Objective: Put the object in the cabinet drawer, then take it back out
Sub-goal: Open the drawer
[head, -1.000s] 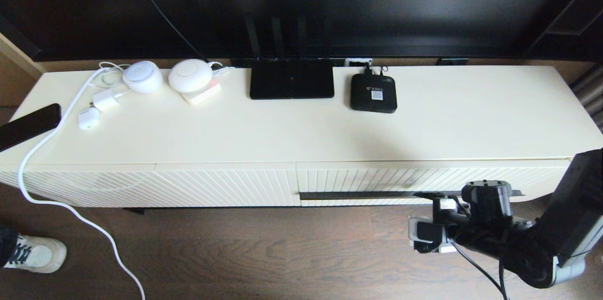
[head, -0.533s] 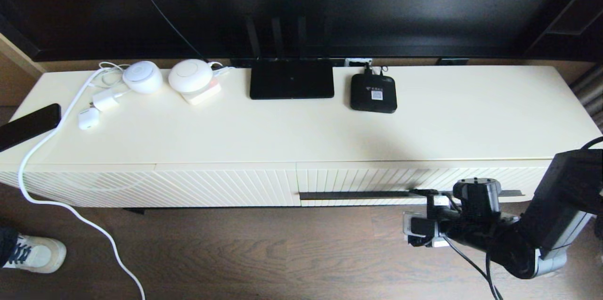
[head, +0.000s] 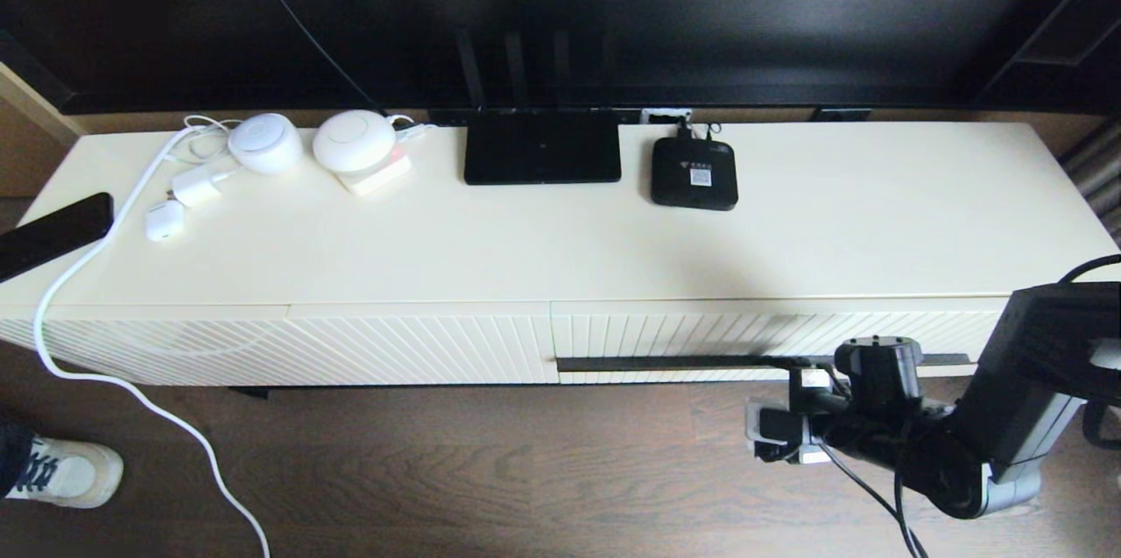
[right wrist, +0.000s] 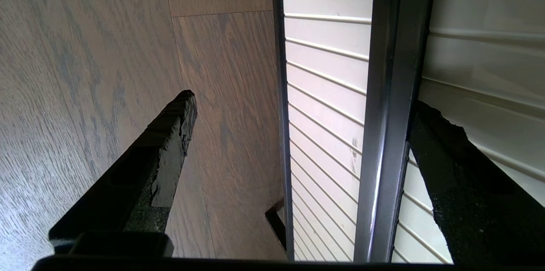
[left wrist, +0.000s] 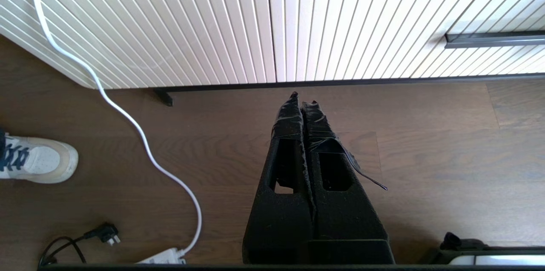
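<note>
The cabinet drawer (head: 701,332) is closed; its ribbed cream front carries the long dark bar handle (head: 666,363). My right gripper (head: 801,363) is at the right part of that handle and open. In the right wrist view the handle (right wrist: 389,92) runs between the two fingers (right wrist: 170,152), close against one of them, with the gripper (right wrist: 303,101) straddling it. The black organizer box is out of view. My left gripper (left wrist: 302,98) is shut with nothing in it, low over the wooden floor before the diagonally ribbed front (left wrist: 170,24).
On the cabinet top (head: 832,225) lie a flat black router (head: 542,146), a small black set-top box (head: 694,173), white round devices (head: 354,141), chargers (head: 165,221) and a phone (head: 54,234). A white cable (head: 131,383) trails to the floor near a shoe (head: 61,472).
My right arm has moved down a little at the handle. The drawer has stayed closed.
</note>
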`<state>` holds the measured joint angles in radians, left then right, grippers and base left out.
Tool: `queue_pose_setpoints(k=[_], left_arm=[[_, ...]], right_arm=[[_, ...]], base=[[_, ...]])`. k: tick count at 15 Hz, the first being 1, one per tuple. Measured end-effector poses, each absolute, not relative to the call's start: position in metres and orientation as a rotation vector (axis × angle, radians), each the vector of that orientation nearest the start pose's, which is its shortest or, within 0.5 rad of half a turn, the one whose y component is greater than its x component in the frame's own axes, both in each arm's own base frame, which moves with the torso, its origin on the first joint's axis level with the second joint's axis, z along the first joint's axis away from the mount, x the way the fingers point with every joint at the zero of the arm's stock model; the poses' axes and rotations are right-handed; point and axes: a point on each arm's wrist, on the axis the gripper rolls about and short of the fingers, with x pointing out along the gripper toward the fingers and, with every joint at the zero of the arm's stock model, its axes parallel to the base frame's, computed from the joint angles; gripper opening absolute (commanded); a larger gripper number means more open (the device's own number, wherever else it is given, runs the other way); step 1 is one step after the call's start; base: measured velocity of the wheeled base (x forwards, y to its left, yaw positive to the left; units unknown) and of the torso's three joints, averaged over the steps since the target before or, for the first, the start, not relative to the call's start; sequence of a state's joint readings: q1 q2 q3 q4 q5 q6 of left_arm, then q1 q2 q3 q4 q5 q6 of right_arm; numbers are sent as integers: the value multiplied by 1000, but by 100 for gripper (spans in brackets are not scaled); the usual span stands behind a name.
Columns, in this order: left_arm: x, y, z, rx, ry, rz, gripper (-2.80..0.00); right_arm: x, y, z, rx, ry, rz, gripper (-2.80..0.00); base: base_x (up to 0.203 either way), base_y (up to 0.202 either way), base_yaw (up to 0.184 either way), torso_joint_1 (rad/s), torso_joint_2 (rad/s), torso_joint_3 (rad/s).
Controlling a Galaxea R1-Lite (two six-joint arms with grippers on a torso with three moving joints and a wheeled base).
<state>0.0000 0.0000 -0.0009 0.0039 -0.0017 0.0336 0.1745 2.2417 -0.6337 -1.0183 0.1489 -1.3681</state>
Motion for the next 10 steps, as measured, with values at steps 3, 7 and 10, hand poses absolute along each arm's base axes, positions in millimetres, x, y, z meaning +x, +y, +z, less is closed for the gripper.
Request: queue_pose_setpoints(k=[3,7,10], left_arm=[[-23,0,75,33,3,-2,-280],[-23,0,75,33,3,-2,-280],[-23,0,75,33,4,-2,-280]], right_arm=[[328,61,-2,-1316,301,682,0],[302,59,-6,-1305,358,745,0],[289,57,-5,-1300,381,766,0]], base=[[0,0,0,0,0,0],[0,0,0,0,0,0],[0,0,0,0,0,0]])
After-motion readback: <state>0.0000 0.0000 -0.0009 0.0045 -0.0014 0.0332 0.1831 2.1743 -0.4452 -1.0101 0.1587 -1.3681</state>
